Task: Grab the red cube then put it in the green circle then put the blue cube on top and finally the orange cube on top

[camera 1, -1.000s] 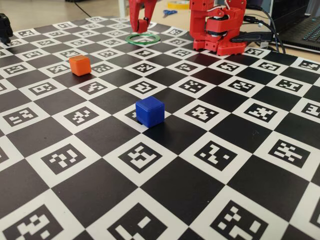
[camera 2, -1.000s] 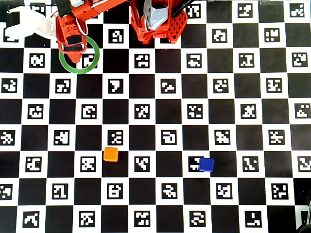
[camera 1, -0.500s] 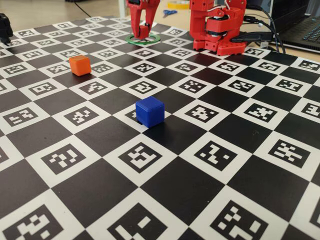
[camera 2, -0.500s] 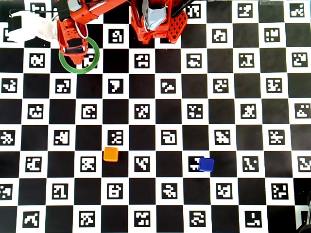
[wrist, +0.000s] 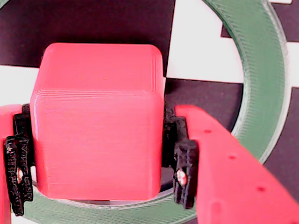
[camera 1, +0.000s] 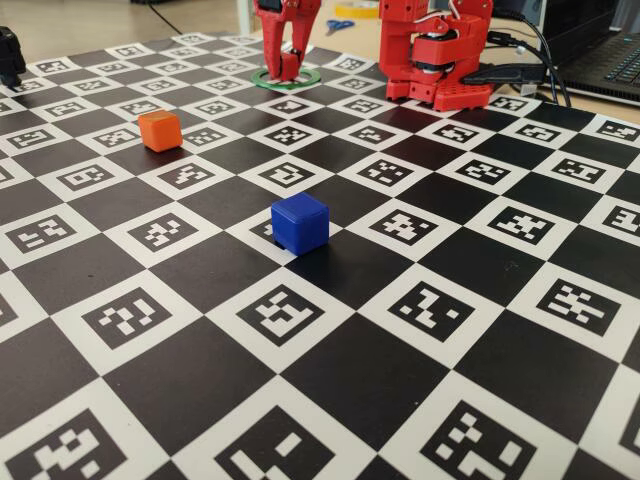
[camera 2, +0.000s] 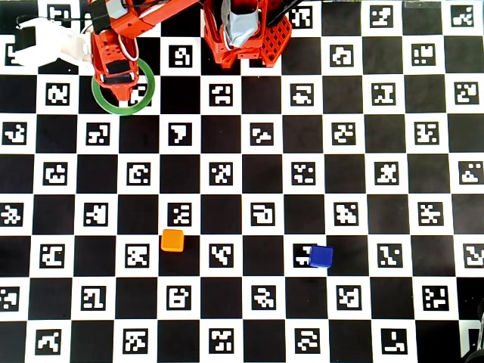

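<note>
The pincer (wrist: pixel 98 156) pinches the red cube (wrist: pixel 98 121) inside the green circle (camera 2: pixel 144 97), while the orange cube (camera 2: pixel 172 240) and blue cube (camera 2: pixel 321 256) sit well apart on the checkered counter (camera 2: pixel 302 166).

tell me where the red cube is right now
In the wrist view the red cube sits between the end effector fingers, inside the green circle, at the board's upper left in the overhead view.
</note>
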